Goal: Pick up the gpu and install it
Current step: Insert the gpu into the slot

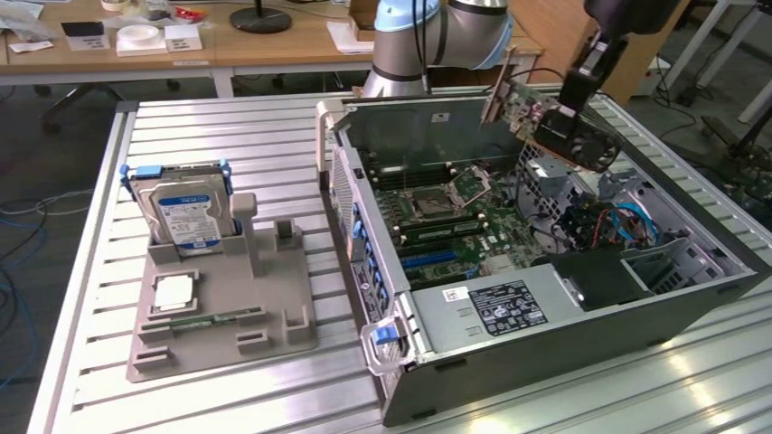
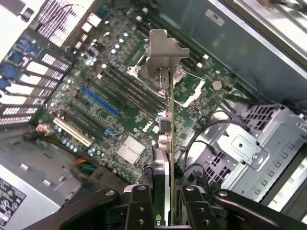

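Hand: my gripper [image 1: 565,113] was closed on the gpu [image 1: 529,104], with a finger [image 2: 139,207] on each face of the card and nothing else in its grasp.
Gpu: it hung in the air at the upper right of the exterior view, tilted, with its bracket [image 1: 494,89] toward the top centre. It touched nothing but my fingers.
Under it: the open case [image 1: 543,362], with the motherboard [image 1: 447,217] lying well below the card.
Down the card: from the wrist I looked along its thin edge to the board, and the blue slot [image 2: 100,101] sat off to one side of that edge.
Done: the pick-up, I judged, since the card was off every surface and over the case.
Left: the install, because the card sat in no slot.
Unsure: I could not tell from this angle which slot, if any, lay straight beneath the card.
Elsewhere: the hard drive [image 1: 181,212] stood in its grey stand [image 1: 277,316] at the left of the frame, well apart from me.
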